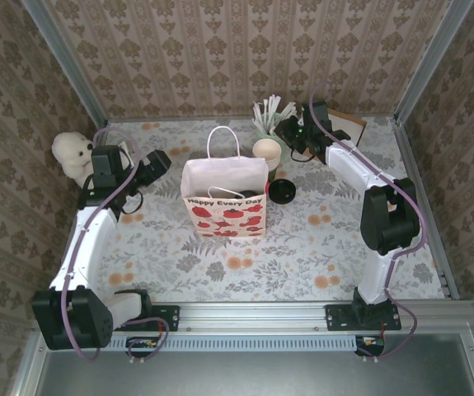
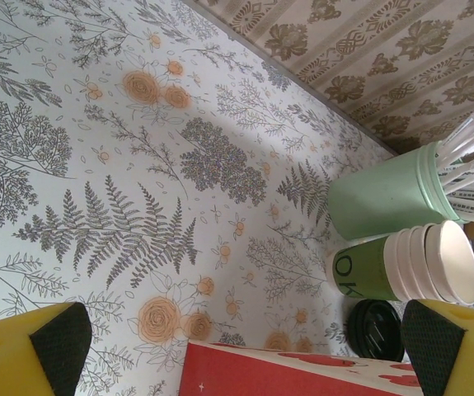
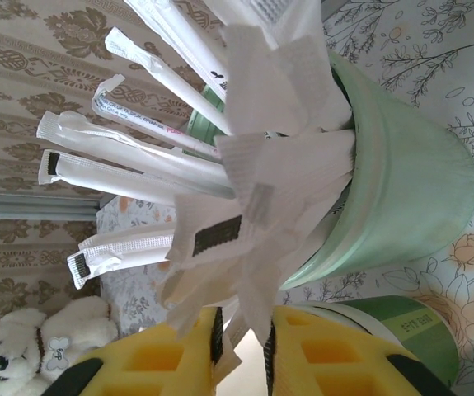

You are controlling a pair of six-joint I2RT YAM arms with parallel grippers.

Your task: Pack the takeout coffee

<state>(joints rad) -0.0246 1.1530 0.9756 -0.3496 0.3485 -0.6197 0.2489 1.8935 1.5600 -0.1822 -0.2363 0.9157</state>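
Note:
The takeout coffee's dark green cup (image 2: 364, 268) stands behind the red-and-white paper bag (image 1: 224, 198), with cream cups (image 2: 438, 268) stacked in it. Its black lid (image 1: 283, 191) lies apart on the table beside the bag. My left gripper (image 2: 245, 342) hovers wide open left of the bag, holding nothing. At the pale green cup of white sticks (image 3: 401, 190), my right gripper (image 3: 243, 330) has its jaws narrowed, a gap left between the pads. White paper packets (image 3: 253, 247) hang down between them. The green cup's rim (image 3: 401, 330) sits just beside the right finger.
A white teddy bear (image 1: 73, 155) sits at the back left by the wall. A brown flat piece (image 1: 348, 124) lies at the back right behind the right arm. Patterned walls close in the table on three sides. Only the bag's back handle stands upright.

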